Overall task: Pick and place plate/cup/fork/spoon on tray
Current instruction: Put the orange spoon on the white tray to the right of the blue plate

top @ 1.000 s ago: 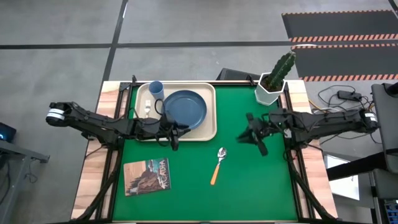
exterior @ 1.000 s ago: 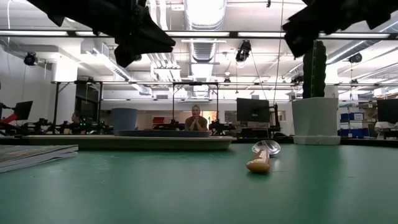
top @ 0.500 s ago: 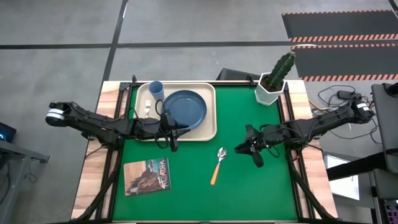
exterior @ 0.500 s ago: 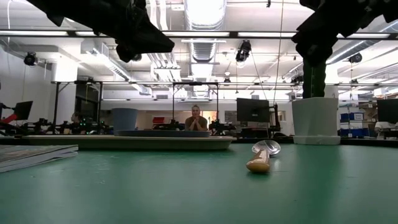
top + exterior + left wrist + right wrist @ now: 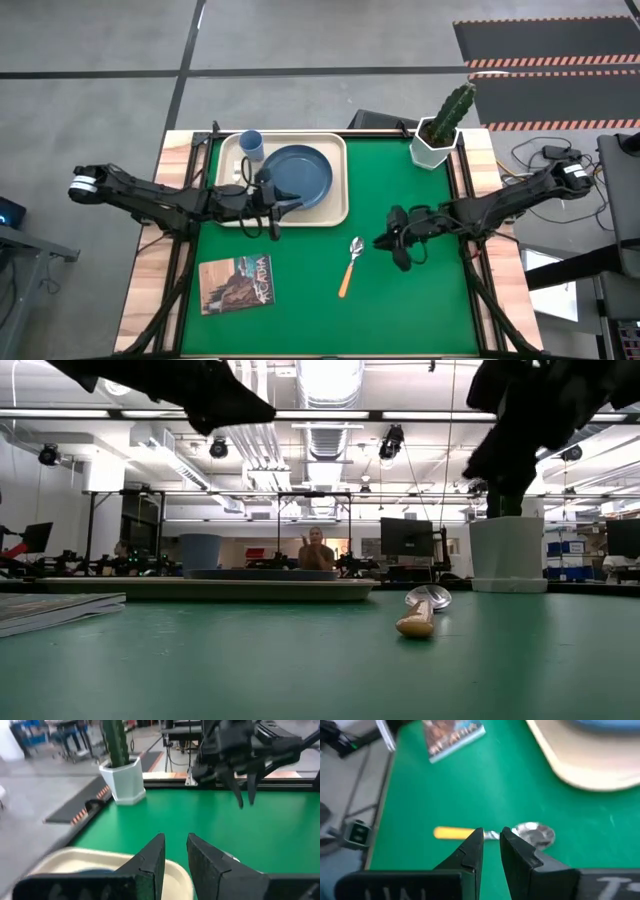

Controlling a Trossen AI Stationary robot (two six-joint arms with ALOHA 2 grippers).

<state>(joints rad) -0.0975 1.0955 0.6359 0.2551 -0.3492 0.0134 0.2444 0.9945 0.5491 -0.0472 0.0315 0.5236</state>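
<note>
1. The spoon (image 5: pixel 350 263) lies near the table's middle, bowl toward the far edge, orange handle toward the near edge, slightly slanted.
2. Right gripper (image 5: pixel 388 241) hovers just beside its bowl, fingers narrowly apart.
3. Left gripper (image 5: pixel 281 197), fingers narrowly apart, is at the tray's (image 5: pixel 338 205) near rim.

the table (image 5: pixel 420 300) has a green top with pale wood strips along its sides, standing on a grey concrete floor (image 5: pixel 90 60) crossed by dark seams. orange-and-black striped mats (image 5: pixel 545 50) lie on the floor beyond it. across the room, bright ceiling lights (image 5: pixel 330 378), pipes and ducts hang overhead, with monitors (image 5: pixel 405 537) on desks and a seated person (image 5: pixel 317 550).
</note>
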